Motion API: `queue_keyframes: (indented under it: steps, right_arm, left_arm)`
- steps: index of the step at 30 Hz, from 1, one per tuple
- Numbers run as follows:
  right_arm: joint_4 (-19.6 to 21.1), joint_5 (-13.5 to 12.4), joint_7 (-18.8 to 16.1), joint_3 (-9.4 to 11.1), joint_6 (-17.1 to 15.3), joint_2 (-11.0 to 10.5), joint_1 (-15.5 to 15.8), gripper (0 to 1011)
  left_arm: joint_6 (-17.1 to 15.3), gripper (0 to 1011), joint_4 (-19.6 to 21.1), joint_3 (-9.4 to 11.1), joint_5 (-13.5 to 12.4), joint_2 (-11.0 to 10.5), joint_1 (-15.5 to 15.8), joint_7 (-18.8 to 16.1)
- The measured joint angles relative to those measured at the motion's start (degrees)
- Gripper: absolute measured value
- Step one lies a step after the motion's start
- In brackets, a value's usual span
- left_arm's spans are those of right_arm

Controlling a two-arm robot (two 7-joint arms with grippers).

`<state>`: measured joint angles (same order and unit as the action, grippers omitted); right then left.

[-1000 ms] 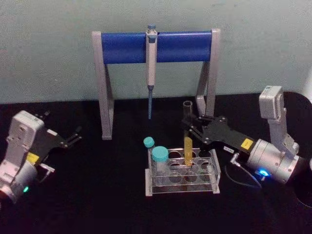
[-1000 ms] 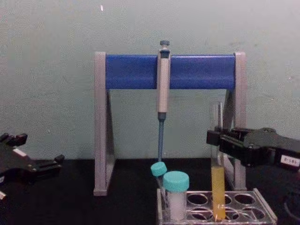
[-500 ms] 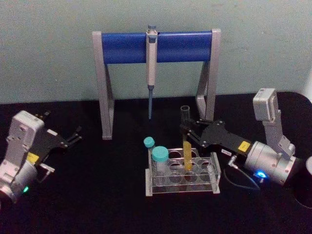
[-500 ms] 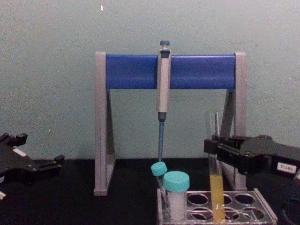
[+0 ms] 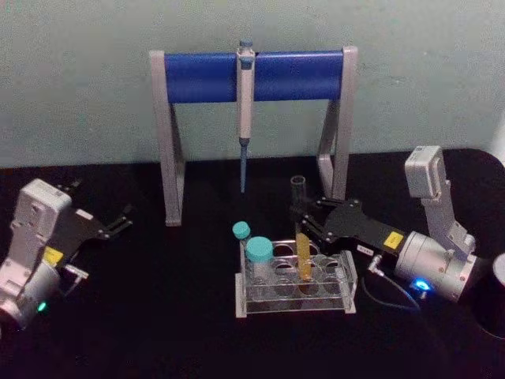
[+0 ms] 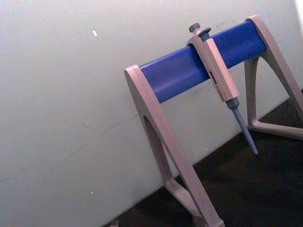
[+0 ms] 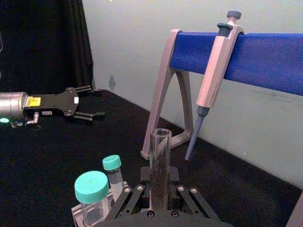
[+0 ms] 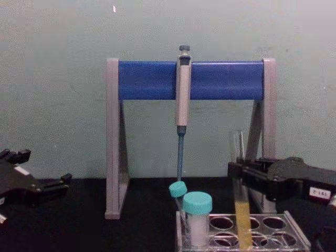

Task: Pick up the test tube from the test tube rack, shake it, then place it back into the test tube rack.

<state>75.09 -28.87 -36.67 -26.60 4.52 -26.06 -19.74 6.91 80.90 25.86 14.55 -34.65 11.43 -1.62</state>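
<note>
Test tube (image 5: pixel 302 241) upright at centre-right of head view, lower end inside test tube rack (image 5: pixel 268 304) hole, clamped mid-length by right gripper (image 5: pixel 301 217) closed on it. Left gripper (image 5: pixel 123 220) parked far left, fingers spread.

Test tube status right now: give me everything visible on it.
The test tube is a long, thin, clear glass tube, uncapped, open mouth up, yellow liquid in its lower part. It stands nearly upright, the right gripper shut on it around mid-height, above the liquid. Its lower end sits in a hole of the test tube rack, right of the wide teal-capped vial.
</note>
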Motion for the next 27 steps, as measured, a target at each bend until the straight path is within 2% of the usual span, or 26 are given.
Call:
queue_keyframes:
  steps: [27]
  right_arm:
    - [0.0, 0.5, 0.3, -0.2, -0.3, -0.1, 0.0, 229]
  left_arm:
    - [0.0, 1001, 0.0, 0.0, 0.0, 0.0, 0.0, 0.0]
